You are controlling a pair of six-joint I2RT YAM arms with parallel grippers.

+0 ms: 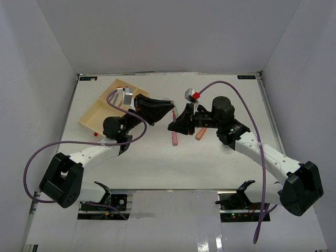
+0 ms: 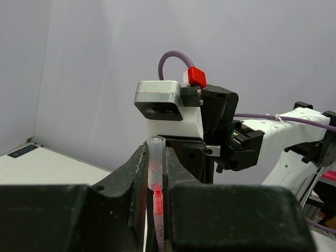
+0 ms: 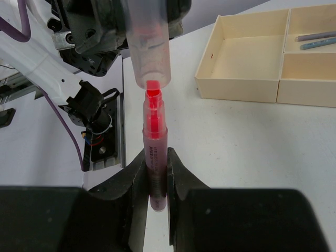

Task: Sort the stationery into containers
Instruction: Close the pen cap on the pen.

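Near the middle of the table (image 1: 210,163), a loose pink marker (image 1: 174,139) and an orange marker (image 1: 200,135) lay close together. Just beyond them the right gripper (image 3: 156,157) was clamped on an uncapped pink highlighter (image 3: 154,134), its red tip right at the mouth of a translucent cap (image 3: 149,50). The left gripper (image 2: 156,157) was pinched tight on that cap. At the far left sat the cream tray (image 3: 236,89), with a grey pen (image 3: 315,37) and a blue pen (image 3: 318,45) lying side by side in one compartment.

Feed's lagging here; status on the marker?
Left claw shut on clear cap. Right claw shut on pink marker, cap mouth at its tip. Nothing between.
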